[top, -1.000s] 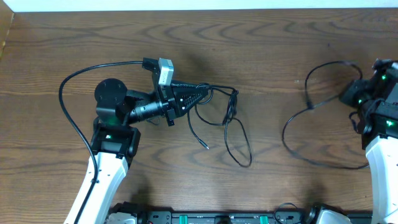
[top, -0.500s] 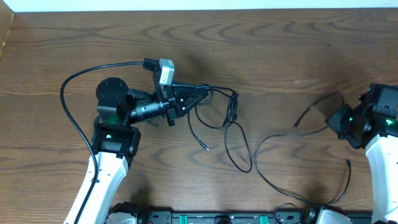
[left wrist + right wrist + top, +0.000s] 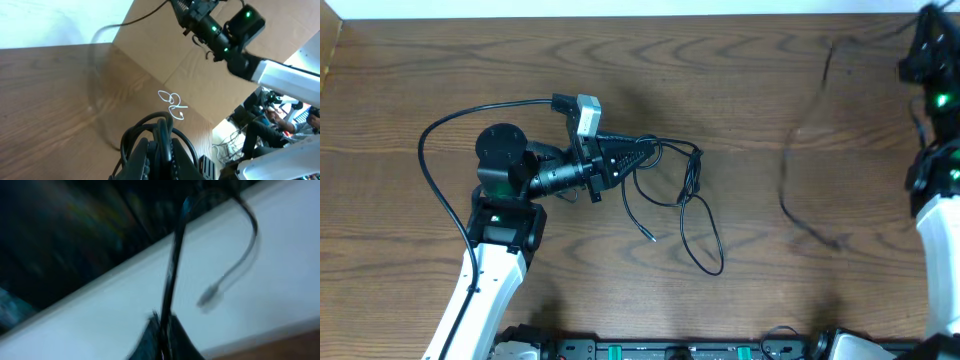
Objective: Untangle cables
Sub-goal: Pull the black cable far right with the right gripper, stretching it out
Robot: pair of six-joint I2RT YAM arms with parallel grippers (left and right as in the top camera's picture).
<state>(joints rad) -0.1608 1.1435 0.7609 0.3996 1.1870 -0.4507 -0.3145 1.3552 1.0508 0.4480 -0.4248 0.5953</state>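
Overhead, the left end effector (image 3: 642,153) is pinching shut on the tangle of thin black cords (image 3: 692,205), which is sprawling rightward across the brown wooden surface (image 3: 750,110). The right end effector (image 3: 920,60), also shut, is hauling a separate black cord (image 3: 783,195) farther off than a half-second ago. Left wrist: loops are bunching at its tips. Right wrist: that cord is running straight out of its grip.

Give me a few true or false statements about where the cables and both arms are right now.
1. The left gripper is shut on the tangled black cables. True.
2. The right gripper holds nothing. False: a thin black cable passes between its jaws.
3. The right gripper is near the overhead view's top right corner. True.
4. The table is white. False: it is brown wood.
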